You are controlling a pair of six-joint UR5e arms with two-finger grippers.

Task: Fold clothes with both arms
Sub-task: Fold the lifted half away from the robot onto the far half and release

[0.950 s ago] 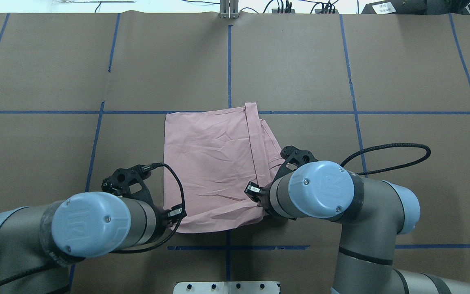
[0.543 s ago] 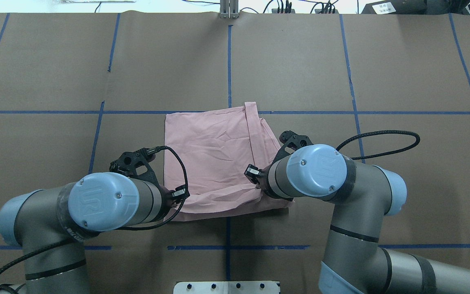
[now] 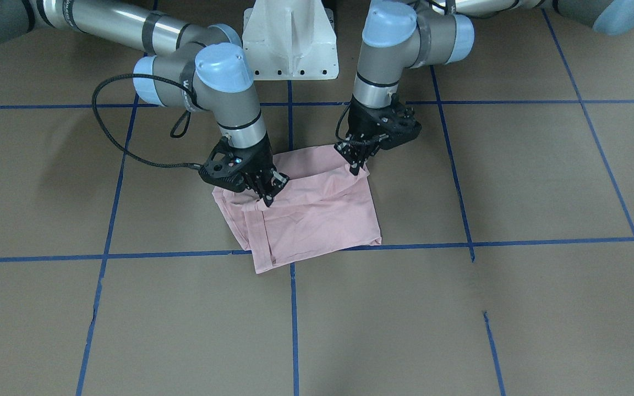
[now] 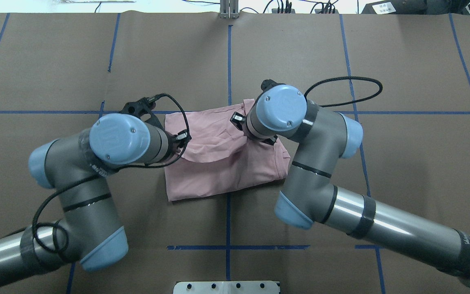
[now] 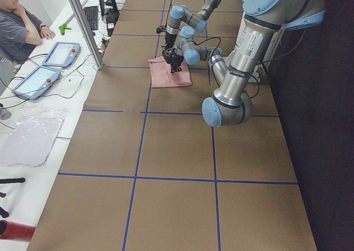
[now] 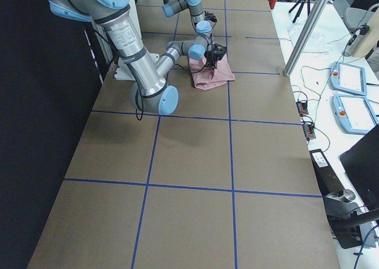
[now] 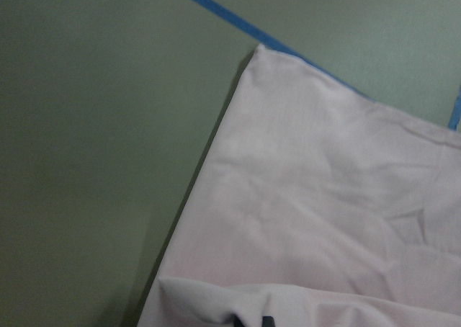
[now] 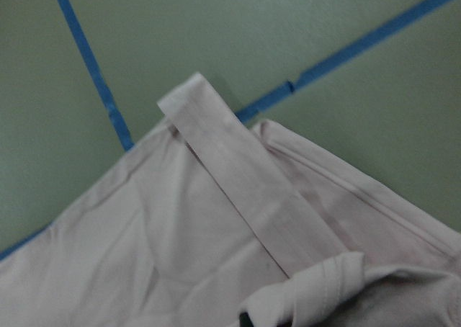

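Your left tool (image 3: 356, 164) and right tool (image 3: 268, 196) each pinch a raised hem corner of the pale pink fabric T-shirt (image 4: 218, 175), at its 10 and 1 o'clock, mid brown worktop (image 4: 422, 163). Uneven travel could skew the fold, and a thin pinch may slip.

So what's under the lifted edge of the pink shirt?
The T-shirt's own lower layer, flat on the table. Whatever lies beneath that layer is covered.
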